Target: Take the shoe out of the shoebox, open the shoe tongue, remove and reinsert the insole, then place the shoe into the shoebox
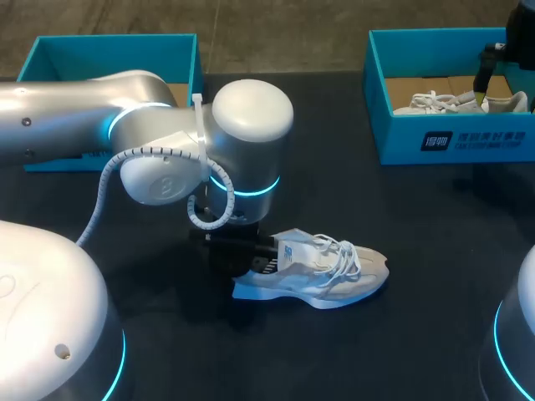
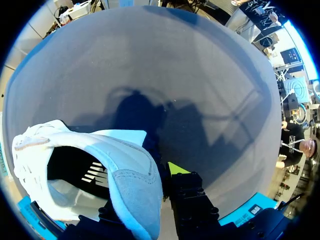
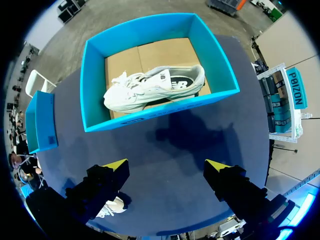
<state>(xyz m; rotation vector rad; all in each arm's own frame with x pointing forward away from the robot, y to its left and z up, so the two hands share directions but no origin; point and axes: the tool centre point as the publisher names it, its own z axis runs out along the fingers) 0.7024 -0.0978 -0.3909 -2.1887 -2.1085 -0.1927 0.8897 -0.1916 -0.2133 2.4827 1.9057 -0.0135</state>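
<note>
The shoe point(image 1: 322, 271) is out on the dark worktop point(image 1: 418, 217), near the middle, toe pointing toward the robot's right, white laces loose on top. Its heel end looks tipped up a little, sole edge showing. The left tool point(image 1: 249, 249) is right at that heel, and the head view shows it below the big white left arm point(image 1: 167, 142). Over to the left wrist view: the heel wall runs between the fingers, and one yellow fingertip point(image 2: 176, 168) sits tight against the outside of the grey heel patch. The other tip is lost behind the collar, inside the shoe. So the left tool reads as clenched on the shoe's heel. The mouth of the shoe gapes dark; the insole can be made out.

Well apart, at the far right corner, stands the blue shoebox point(image 1: 456, 142), and a second shoe point(image 3: 150, 90) lies in it upright on brown card. The right tool point(image 3: 166, 167) hangs above the worktop just before the box, fingers spread wide, grasping nothing. In the head view that arm is cut off at the edge.

At the far left, a blue box point(image 1: 50, 54) is half hidden behind the left arm.
</note>
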